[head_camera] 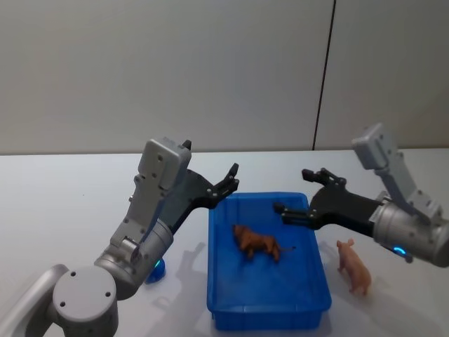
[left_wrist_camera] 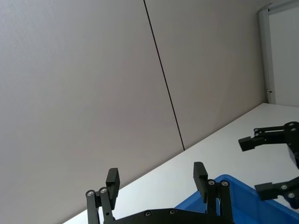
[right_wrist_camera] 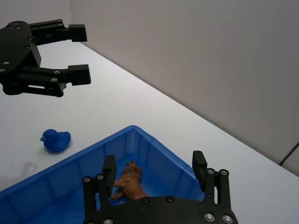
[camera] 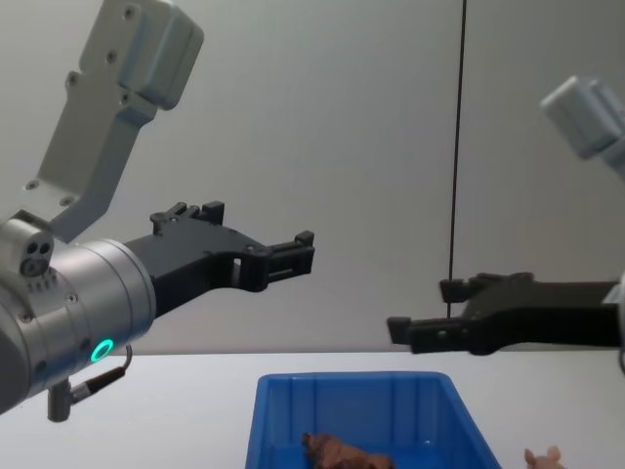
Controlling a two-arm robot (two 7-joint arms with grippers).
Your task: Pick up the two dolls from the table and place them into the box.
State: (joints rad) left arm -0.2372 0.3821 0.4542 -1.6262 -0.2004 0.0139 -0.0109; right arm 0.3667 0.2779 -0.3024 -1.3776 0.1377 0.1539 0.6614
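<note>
Right gripper [head_camera: 293, 191] spread, empty, over the far right of the bright blue plastic bin [head_camera: 266, 312] (reddish-brown fuzzy doll [head_camera: 258, 243] lying inside). Pale pink eared doll [head_camera: 353, 265] standing on white table [head_camera: 70, 210], right of and nearer than that gripper; left gripper [head_camera: 231, 179], also spread, well apart across the bin.

Reddish-brown doll [head_camera: 258, 243]: we see it inside the box now, a fuzzy four-legged figure on the floor near the middle, possibly on its feet, though we can't be sure.
Pink doll [head_camera: 354, 267]: we find it out on the table, upright, just beside the box's right wall, not touching.
Box [head_camera: 266, 314]: bright blue, rectangular, rimmed, open-topped.
Table [head_camera: 70, 203]: plain white, flat.
</note>
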